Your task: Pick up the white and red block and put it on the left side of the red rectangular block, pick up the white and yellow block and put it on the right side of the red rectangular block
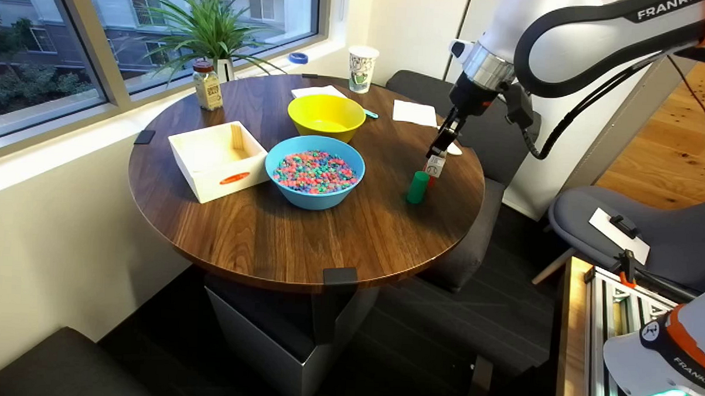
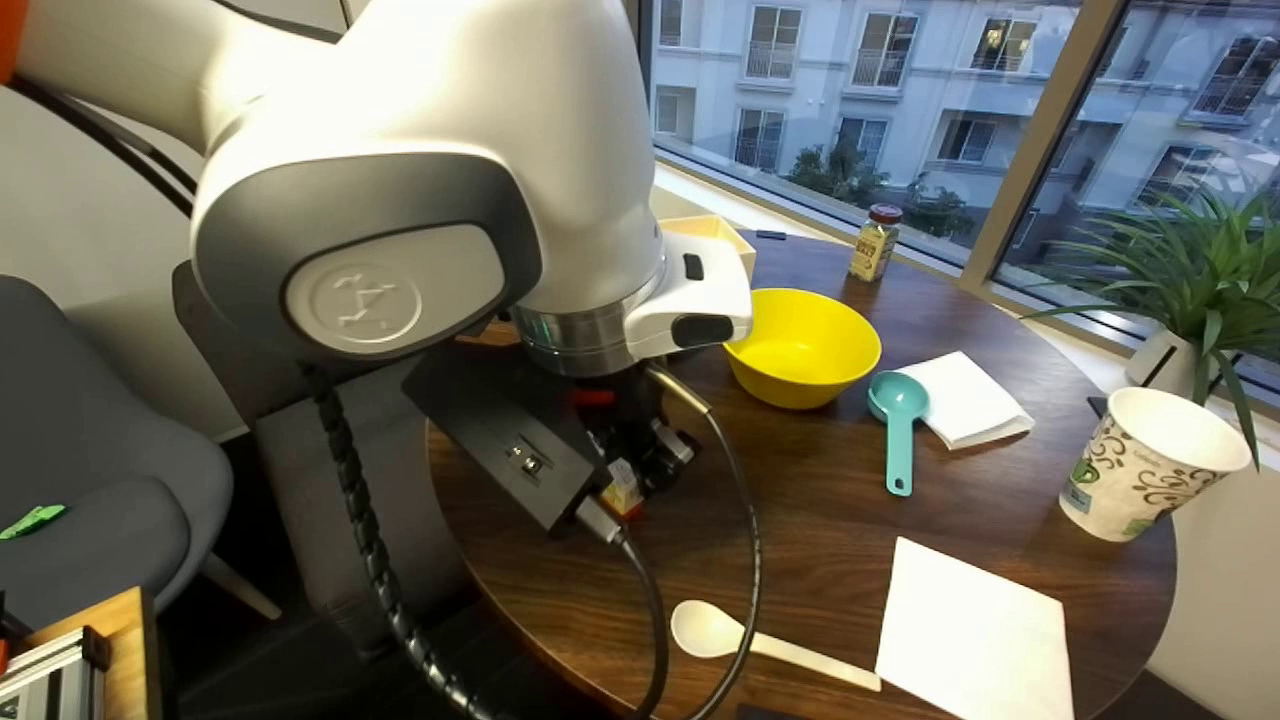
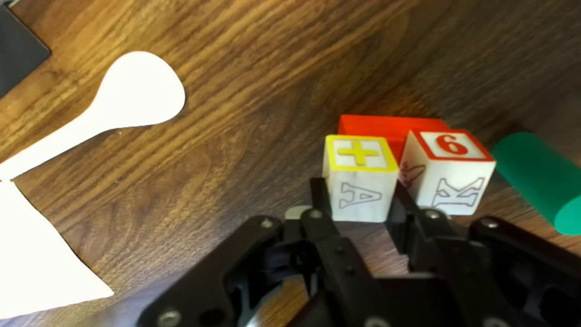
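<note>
Wrist view: gripper (image 3: 359,195) was clamped on the white and yellow block (image 3: 358,154), fingers against two opposite side faces. Block looked roughly upright and partly hid the left end (picture side) of the red rectangular block (image 3: 390,125); couldn't tell if it rested there or hung just above. White and red block (image 3: 447,172) was close alongside at the right end, with one finger in the narrow gap between.

Handling, my read: painted wood by the look, so light, stiff, hard to crush. Flat parallel sides gave good purchase; bare side faces were the right place to hold, coloured top clear of the pads. Slip risk looked low. Bigger worry was release: little room for that inner finger, so a wide spread could shove the white and red block. Small, straight opening seemed best.

Materials: both lettered blocks were whitish, crisp-edged, outlined letters on the sides; yellow plus in a yellow frame on one top, red 6 or 9 in a red frame on the other. Red rectangular block was plain, oblong, smooth. Green block (image 3: 538,179) was a smooth cylinder just beside the white and red block, contact unclear; likely to roll if tipped. Tabletop (image 1: 257,236) was dark, strongly wood-grained. In an exterior view, blue bowl (image 1: 314,201) held multicoloured beads (image 1: 315,170), smooth yellow bowl (image 1: 324,132) just beyond.
</note>
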Tool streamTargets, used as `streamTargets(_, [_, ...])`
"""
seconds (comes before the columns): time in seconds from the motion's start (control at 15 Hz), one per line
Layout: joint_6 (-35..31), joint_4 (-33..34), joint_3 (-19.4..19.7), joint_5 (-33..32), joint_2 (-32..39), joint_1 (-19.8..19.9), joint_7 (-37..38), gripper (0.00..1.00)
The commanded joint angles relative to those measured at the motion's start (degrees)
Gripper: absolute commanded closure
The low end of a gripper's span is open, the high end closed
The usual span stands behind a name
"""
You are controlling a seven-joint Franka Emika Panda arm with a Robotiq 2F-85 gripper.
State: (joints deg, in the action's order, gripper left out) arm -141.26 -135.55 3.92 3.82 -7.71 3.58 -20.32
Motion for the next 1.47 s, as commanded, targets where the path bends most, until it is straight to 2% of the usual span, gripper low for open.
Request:
streamTargets(0.0, [0.4, -1.3, 0.3, -0.7, -1.4, -0.6, 0.8, 0.67])
streamTargets(0.33, [0.4, -1.4, 0.3, -0.7, -1.5, -0.6, 0.8, 0.53])
streamTargets(0.4, [0.4, -1.4, 0.3, -0.7, -1.5, -0.6, 0.8, 0.57])
streamTargets(0.67, [0.4, -1.4, 0.3, -0.8, -1.5, -0.6, 0.7, 0.58])
streamTargets(0.93, [0.4, -1.5, 0.3, -0.9, -1.8, -0.7, 0.7, 0.54])
streamTargets(1.07, [0.3, -1.6, 0.3, -0.9, -1.9, -0.7, 0.7, 0.47])
streamTargets(1.27, [0.3, -1.8, 0.3, -1.0, -2.0, -0.7, 0.8, 0.46])
streamTargets(1.4, [0.2, -1.8, 0.3, -1.1, -2.1, -0.6, 0.9, 0.49])
